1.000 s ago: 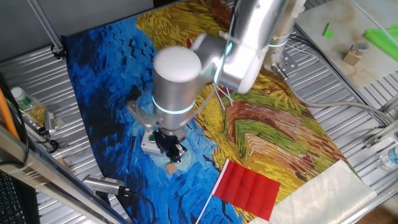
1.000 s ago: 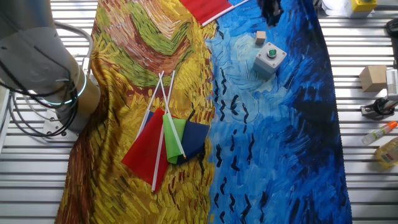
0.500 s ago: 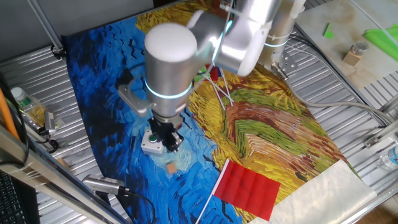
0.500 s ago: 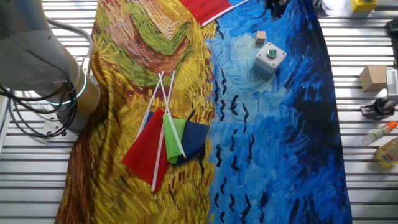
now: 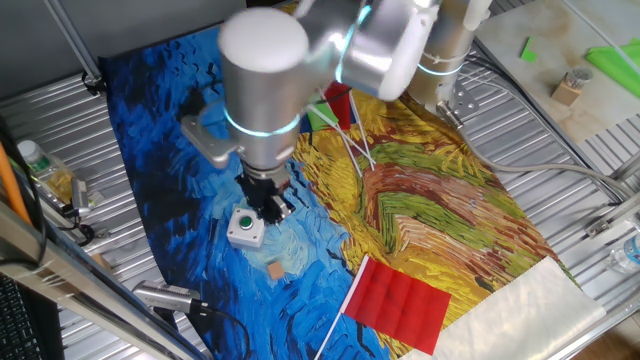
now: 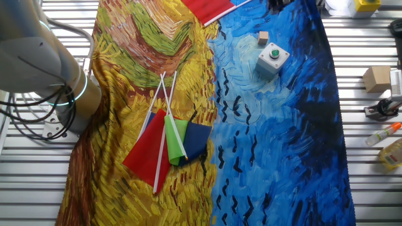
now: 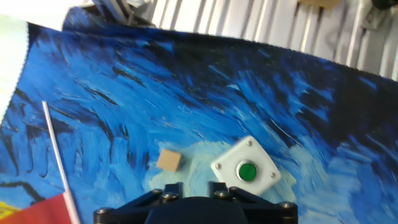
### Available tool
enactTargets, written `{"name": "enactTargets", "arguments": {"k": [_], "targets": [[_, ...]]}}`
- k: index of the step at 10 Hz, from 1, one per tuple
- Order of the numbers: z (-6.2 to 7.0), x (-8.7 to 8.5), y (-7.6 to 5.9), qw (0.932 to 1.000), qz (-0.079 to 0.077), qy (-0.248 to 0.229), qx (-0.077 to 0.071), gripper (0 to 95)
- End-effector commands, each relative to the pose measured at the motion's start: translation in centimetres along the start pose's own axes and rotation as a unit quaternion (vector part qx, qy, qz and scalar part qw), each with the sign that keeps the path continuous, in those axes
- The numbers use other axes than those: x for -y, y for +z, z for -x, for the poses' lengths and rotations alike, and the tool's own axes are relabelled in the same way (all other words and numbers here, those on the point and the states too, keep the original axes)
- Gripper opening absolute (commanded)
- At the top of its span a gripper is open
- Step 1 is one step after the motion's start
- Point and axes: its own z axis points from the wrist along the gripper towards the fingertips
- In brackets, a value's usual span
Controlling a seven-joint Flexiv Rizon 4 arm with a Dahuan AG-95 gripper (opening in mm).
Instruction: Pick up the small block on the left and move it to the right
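**End effector above the button box, block loose on the cloth**

My end effector [image 5: 272, 205] hangs above the painted cloth [image 5: 400, 200] with nothing between its black fingers; from the fixed view I cannot tell how far apart they stand, but the hand view shows both at the bottom edge, with a gap between them. It sits just at 1 o'clock of the white button box [image 5: 244, 228] in that fixed view, off the surface.

The small block [image 5: 275, 269], a tan wooden cube, lies free on the blue part of the cloth, near the box at its 5 o'clock. In the hand view the small block [image 7: 168, 160] rests at 9 o'clock of the button box [image 7: 246, 169], close but not touching.

In the other fixed view a red flag [image 6: 146, 154], a green one [image 6: 176, 139] and a dark blue one [image 6: 197, 140] lie bunched on the yellow half, well apart from the block [image 6: 263, 37]. The cloth covers a slatted metal worktop [image 6: 370, 188].
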Motion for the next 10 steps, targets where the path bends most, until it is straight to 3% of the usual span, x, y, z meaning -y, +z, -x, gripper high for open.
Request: {"name": "enactTargets", "arguments": {"k": [1, 3, 7, 10], "targets": [[-0.27, 0.55, -0.49, 0.9999, 0.002, -0.013, -0.005, 0.0], [-0.29, 0.55, -0.61, 0.9997, 0.000, -0.021, -0.012, 0.0], [-0.32, 0.44, -0.90, 0.9998, 0.009, -0.017, 0.000, 0.0], [-0.35, 0.33, -1.15, 0.9997, 0.020, -0.012, 0.001, 0.0]]}}
